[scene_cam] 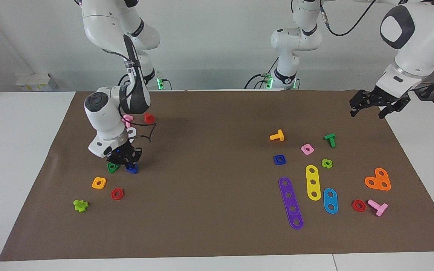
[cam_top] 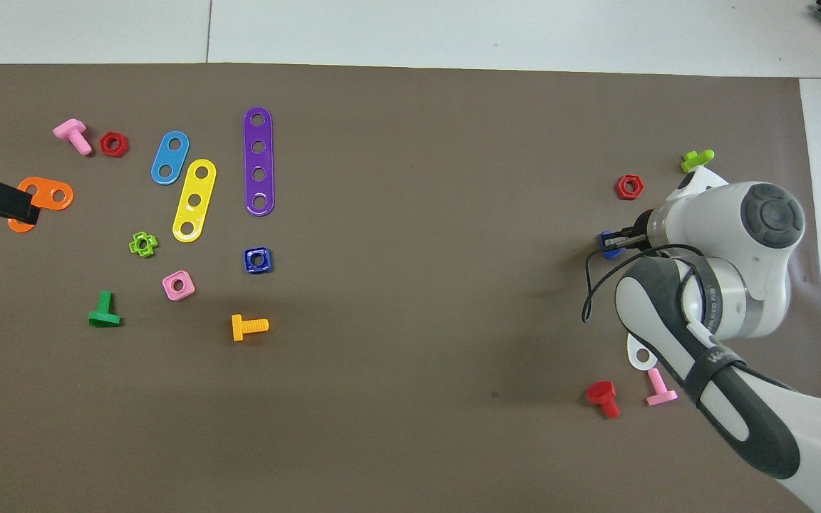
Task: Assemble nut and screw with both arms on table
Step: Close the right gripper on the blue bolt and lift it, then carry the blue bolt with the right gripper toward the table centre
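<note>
Right tool (scene_cam: 128, 162) sits low on the brown mat at lower left of the facing view, its black fingers straddling the blue screw (scene_cam: 132, 169), which lies on the bench (scene_cam: 217, 233) between the tips; whether the fingers already pinch it or merely bracket it cannot be told. In the overhead view the same tool (cam_top: 621, 241) points toward the frame's left, the screw (cam_top: 606, 242) peeking out at its tip, its long axis not readable. A green triangular piece (scene_cam: 112, 167) lies just beside the screw, touching or nearly so.

Left tool (scene_cam: 379, 103) hangs spread wide over the mat's edge at upper right of the facing view, waiting. The blue nut (scene_cam: 279, 159) lies flat, hole up, in the right half of that frame, below and to the left of this tool, among the orange bolt (scene_cam: 277, 136) and pink nut (scene_cam: 307, 149). By position the two arms are about equally far from the nut, and the nut is well apart from the screw, so the right arm looks set to take the screw to the nut while the left waits.
</note>
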### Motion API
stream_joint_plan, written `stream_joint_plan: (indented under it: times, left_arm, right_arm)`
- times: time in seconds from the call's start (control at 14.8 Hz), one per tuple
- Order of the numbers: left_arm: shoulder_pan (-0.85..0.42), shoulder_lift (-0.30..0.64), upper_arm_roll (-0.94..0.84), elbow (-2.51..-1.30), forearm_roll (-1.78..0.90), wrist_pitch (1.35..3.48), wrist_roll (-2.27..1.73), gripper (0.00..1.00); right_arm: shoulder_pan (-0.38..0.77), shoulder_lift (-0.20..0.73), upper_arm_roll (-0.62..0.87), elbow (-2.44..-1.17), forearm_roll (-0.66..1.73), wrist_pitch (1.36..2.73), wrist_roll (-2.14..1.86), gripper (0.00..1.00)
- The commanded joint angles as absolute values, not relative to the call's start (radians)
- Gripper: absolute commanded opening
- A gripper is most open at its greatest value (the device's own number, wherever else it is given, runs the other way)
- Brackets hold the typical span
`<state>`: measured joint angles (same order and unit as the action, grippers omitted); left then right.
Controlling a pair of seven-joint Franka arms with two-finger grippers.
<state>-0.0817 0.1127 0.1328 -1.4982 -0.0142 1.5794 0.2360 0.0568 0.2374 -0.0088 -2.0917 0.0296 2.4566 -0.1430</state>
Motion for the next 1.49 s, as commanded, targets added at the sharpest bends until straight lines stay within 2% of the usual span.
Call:
stream_joint_plan:
  times: [0.0, 0.2, 0.27, 0.47, 0.61, 0.88, 1.02, 1.15, 1.42]
  left_arm:
    - [-0.077, 0.083, 0.129, -1.534, 0.006, 1.6, 0.249, 1.0]
    - [-0.077, 0.083, 0.129, -1.534, 0.006, 1.6, 0.249, 1.0]
    - [-0.077, 0.083, 0.129, -1.534, 0.006, 1.6, 0.249, 1.0]
    - [-0.077, 0.083, 0.129, -1.534, 0.006, 1.6, 0.249, 1.0]
    - [-0.077, 0.083, 0.129, -1.536, 0.006, 1.6, 0.249, 1.0]
    - [-0.077, 0.083, 0.129, -1.535, 0.006, 1.6, 0.249, 1.0]
    - [-0.077, 0.083, 0.129, -1.534, 0.006, 1.6, 0.249, 1.0]
    - [-0.08, 0.083, 0.127, -1.534, 0.006, 1.598, 0.244, 1.0]
    - [-0.092, 0.077, 0.124, -1.532, 0.006, 1.603, 0.242, 1.0]
  right_arm:
    - [0.058, 0.219, 0.0, -1.996, 0.049, 2.355, -0.056, 0.0]
    - [0.124, 0.221, 0.006, -1.827, 0.046, 2.16, 0.084, 0.0]
    - [0.171, 0.225, 0.006, -1.787, 0.034, 2.14, 0.166, 0.0]
    - [0.322, 0.262, 0.006, -1.75, 0.031, 2.225, 0.395, 0.0]
    - [0.427, 0.34, 0.002, -1.662, 0.026, 2.227, 0.513, 0.0]
    - [0.555, 0.478, 0.003, -1.51, -0.031, 2.226, 0.736, 0.0]
    - [0.629, 0.59, -0.002, -1.409, -0.076, 2.23, 0.854, 0.0]
    - [0.647, 0.665, 0.006, -1.341, -0.145, 2.236, 0.922, 0.0]
    - [0.672, 0.681, 0.005, -1.348, -0.15, 2.284, 0.934, 0.0]
